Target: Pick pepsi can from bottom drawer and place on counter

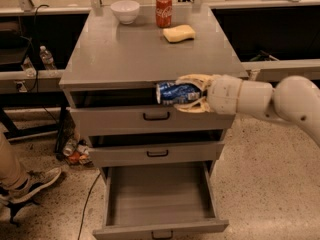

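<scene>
One pepsi can [172,93] in gripper [182,93], counter-height

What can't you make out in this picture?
Camera view:
- pepsi can, right end: covered by the gripper, which holds it sideways by the counter front edge.
- top two drawers, insides: dark, barely open.
- bottom drawer, front: cut by the bottom edge.
- person: only a leg shows, left edge.

pepsi can [176,92]: shiny blue metal, clamped sideways in gripper [181,93] at top drawer front, just under counter [135,54] edge. fingers [194,107] pale matt plastic, arm [295,101] glossy white shell. counter smooth satin grey. bowl [125,10] glossy white. floor [270,184] speckled, polished.
</scene>
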`<state>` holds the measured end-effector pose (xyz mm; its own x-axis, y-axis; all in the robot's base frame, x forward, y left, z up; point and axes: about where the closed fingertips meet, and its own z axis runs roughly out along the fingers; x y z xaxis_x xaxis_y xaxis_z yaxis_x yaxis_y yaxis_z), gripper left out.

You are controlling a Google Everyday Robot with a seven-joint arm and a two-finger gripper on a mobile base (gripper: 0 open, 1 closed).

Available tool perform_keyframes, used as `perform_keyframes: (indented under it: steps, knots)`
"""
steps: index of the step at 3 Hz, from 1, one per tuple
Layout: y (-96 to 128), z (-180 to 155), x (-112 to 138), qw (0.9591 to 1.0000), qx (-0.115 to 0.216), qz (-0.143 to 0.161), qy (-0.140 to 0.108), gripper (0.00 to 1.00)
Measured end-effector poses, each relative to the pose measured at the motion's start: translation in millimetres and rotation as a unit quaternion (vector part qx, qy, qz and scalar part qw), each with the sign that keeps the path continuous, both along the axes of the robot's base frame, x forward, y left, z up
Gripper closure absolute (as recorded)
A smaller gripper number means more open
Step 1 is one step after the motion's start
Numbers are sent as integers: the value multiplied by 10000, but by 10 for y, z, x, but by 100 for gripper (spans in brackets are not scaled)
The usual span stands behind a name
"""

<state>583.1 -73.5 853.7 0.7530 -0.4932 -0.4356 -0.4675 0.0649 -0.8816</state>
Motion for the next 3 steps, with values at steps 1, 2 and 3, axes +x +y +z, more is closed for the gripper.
perform_keyframes:
  steps: [1, 2, 3]
  knots:
    - [396, 211, 187, 9971, -489, 586, -18, 100]
    - [823, 302, 554, 9894, -819, 1192, 103, 100]
    - [1197, 436, 846, 9805, -1054, 1652, 122, 100]
